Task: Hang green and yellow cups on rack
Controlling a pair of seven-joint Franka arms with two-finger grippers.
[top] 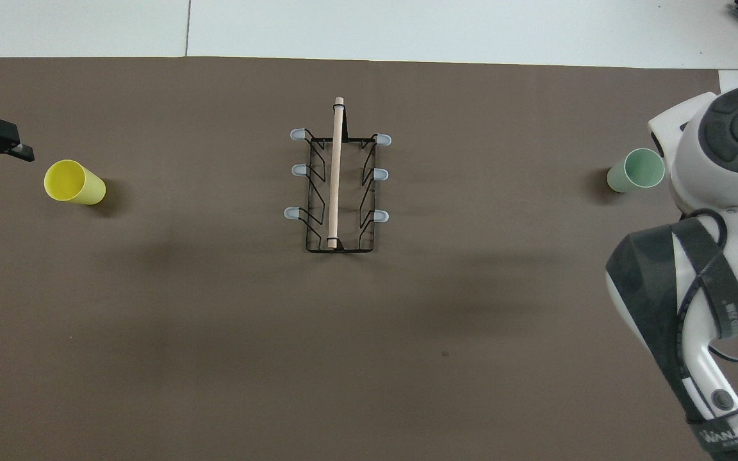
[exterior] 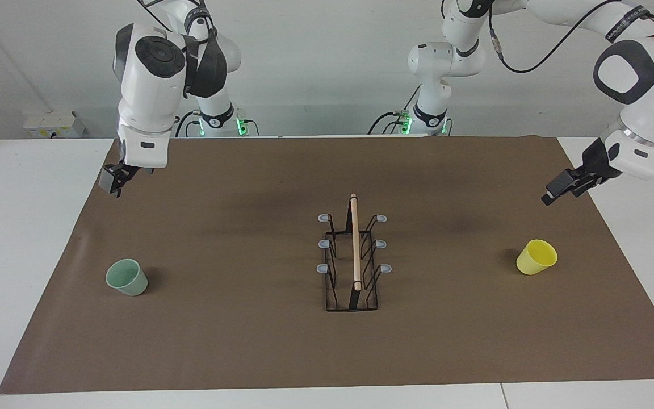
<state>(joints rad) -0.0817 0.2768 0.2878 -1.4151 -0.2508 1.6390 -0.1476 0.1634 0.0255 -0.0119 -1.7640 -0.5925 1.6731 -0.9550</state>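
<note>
Clearly reach step: both cups unhung. Left gripper (exterior: 557, 190) upper right, right gripper (exterior: 112, 183) upper left, jaws wide, empty. Next: descend onto yellow cup (exterior: 536, 257), green cup (exterior: 126, 277); rack (exterior: 354, 255) centre.

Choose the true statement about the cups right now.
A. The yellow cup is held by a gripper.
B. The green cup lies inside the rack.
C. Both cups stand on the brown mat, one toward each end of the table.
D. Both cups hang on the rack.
C: the green cup and yellow cup stand on the mat, apart from the rack.
</note>
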